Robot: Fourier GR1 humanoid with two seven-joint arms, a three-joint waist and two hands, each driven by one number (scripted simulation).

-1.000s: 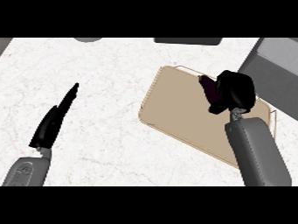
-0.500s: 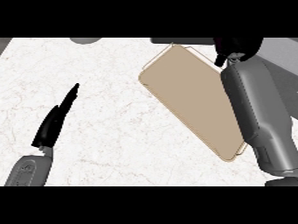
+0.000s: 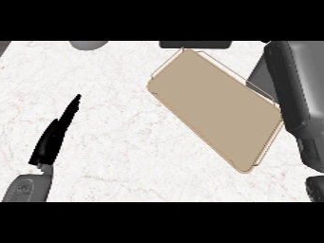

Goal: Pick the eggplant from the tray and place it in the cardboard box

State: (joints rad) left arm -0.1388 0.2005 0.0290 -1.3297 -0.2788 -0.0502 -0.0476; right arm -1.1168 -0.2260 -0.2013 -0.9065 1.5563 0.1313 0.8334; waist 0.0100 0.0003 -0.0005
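The tan tray point(image 3: 217, 111) lies tilted on the white counter at centre right, and nothing shows on it. My right forearm point(image 3: 290, 90) runs up the right side past the tray's far corner, and its hand is beyond the view's top edge. The eggplant doesn't show in this view, but part of the cardboard box does. My left hand point(image 3: 52, 137) rests at the lower left with its fingers straight and nothing in it.
A dark object point(image 3: 195, 44) and a grey rounded object point(image 3: 88, 44) sit at the counter's far edge. Part of the grey cardboard box lies to the right of the tray, behind my right forearm. White marble counter point(image 3: 115, 95) spreads between my left hand and the tray.
My right arm has stretched farther away, and its hand, which held the dark eggplant above the tray, has passed out of the top of the view. The left hand has stayed put.
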